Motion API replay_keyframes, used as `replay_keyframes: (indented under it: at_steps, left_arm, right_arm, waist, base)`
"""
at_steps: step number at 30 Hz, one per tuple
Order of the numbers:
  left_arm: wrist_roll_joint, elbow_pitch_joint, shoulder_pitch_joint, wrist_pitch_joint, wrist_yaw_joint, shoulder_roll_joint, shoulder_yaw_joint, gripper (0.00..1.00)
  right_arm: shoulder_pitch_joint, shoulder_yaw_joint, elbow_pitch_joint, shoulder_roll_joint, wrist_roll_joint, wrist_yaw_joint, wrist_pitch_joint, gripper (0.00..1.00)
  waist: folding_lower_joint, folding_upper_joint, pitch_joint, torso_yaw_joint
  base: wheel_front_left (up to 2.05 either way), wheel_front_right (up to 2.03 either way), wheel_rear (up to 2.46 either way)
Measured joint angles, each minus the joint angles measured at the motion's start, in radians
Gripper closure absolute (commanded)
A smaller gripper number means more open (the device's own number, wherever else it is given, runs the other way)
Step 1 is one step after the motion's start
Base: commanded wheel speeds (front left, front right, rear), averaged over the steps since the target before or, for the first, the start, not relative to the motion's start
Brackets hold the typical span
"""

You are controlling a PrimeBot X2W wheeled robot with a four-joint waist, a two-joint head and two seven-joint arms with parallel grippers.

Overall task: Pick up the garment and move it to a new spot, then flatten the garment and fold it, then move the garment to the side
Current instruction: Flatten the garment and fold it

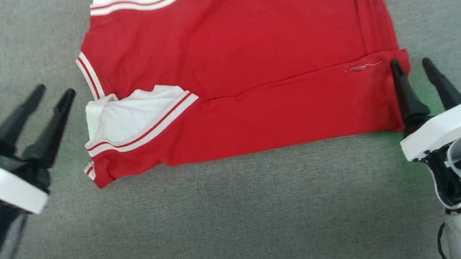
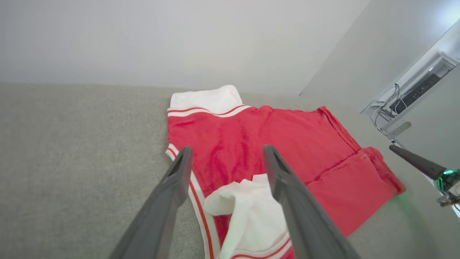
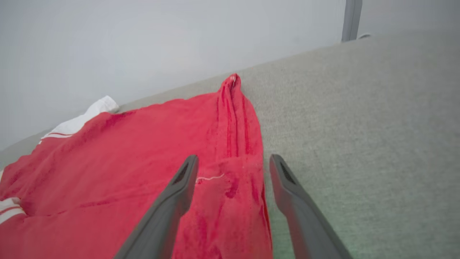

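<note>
You have a grey woven surface (image 1: 238,213) underfoot, evenly lit. A plain pale wall (image 2: 179,39) rises along its far edge. Far right you can see a grey upright post (image 3: 351,19) and a ledge with dark cables (image 2: 413,95).

IN A BARE TEST ROOM: I am working in what looks like a lab or test space rather than a home. A grey woven cloth surface (image 1: 238,213) spreads across the head view. At the top of the left wrist view it meets a plain, pale wall (image 2: 179,39). At the upper right of that view, beyond the wall corner, a white tray (image 2: 427,73) holds loose cables and a dark device. A grey upright post (image 3: 350,19) stands at the top right of the right wrist view. The garment (image 1: 243,81) spread on the cloth is the homeliest thing I see.
</note>
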Motion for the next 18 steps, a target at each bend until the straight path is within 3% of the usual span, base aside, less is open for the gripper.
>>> replay_keyframes:
  at_steps: [3,7,13,18]
  left_arm:
    - [0.007,-0.054,-0.039,0.030,0.000,0.094,-0.053,0.00]
    - [0.013,-0.109,-0.071,0.217,0.000,0.201,-0.160,0.00]
    - [-0.082,-0.109,-0.093,0.488,0.000,0.230,-0.269,0.00]
    - [-0.142,0.015,-0.107,0.571,0.000,0.193,-0.287,0.00]
  right_arm:
    - [0.002,-0.007,-0.030,0.000,0.000,0.000,-0.005,0.00]
    - [0.015,-0.005,-0.053,0.000,0.004,0.000,0.002,0.00]
    - [0.036,0.014,-0.058,0.000,0.031,0.000,-0.001,0.00]
    - [0.041,0.031,-0.050,0.000,0.044,0.000,-0.011,0.00]
  waist:
    - [0.0000,0.0000,-0.027,-0.007]
    - [0.0000,0.0000,-0.053,-0.017]
    - [0.0000,0.0000,-0.061,-0.041]
    - [0.0000,0.0000,-0.050,-0.062]
  base:
    - [0.00,0.00,0.00]
    - [0.00,0.00,0.00]
    - [0.00,0.00,0.00]
    - [0.00,0.00,0.00]
